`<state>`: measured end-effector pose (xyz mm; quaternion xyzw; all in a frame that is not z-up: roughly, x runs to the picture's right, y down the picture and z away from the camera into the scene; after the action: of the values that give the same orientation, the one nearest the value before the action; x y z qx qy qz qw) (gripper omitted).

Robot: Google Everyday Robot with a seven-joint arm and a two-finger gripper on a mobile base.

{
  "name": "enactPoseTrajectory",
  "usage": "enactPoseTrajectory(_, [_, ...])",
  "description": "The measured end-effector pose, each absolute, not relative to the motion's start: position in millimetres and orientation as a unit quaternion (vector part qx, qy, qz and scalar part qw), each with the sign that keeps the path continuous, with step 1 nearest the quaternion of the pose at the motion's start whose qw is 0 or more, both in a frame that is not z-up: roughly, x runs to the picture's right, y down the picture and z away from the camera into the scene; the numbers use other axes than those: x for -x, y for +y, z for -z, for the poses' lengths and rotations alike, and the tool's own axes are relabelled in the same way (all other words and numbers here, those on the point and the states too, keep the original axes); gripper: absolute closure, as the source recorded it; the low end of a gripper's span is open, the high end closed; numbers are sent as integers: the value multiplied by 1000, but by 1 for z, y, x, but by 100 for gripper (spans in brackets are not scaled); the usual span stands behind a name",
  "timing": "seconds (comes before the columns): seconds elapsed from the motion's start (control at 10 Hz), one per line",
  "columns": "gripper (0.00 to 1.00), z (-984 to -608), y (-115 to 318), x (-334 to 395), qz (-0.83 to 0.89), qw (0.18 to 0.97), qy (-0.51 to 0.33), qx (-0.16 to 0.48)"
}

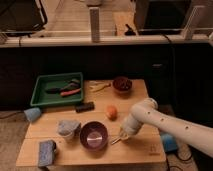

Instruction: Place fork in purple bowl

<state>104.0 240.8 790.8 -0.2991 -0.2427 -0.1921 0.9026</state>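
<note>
The purple bowl [94, 136] stands empty near the front of the wooden table [140, 150]. My gripper [121, 136], on the white arm that comes in from the right, is just right of the bowl's rim. It is shut on the fork [115, 141], a thin pale sliver that slants down and left from the gripper towards the bowl's right edge. The fork's tip is low over the table, next to the rim and outside the bowl.
A green tray [40, 82] with tools is at the back left. A reddish-brown bowl [122, 84] and a pale yellowish curved item [99, 87] are at the back. An orange ball [111, 111], black bar [85, 106], grey cup [68, 128], blue cup [33, 114] and blue sponge [47, 151] surround the bowl.
</note>
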Motion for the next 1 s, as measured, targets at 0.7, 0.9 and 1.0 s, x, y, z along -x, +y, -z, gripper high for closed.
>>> enactPoseTrajectory(0.7, [100, -757, 142, -111, 203, 909, -228, 284])
enactPoseTrajectory(0.9, [100, -751, 125, -103, 210, 910, -229, 273])
enactPoseTrajectory(1.0, [100, -749, 120, -98, 214, 909, -237, 267])
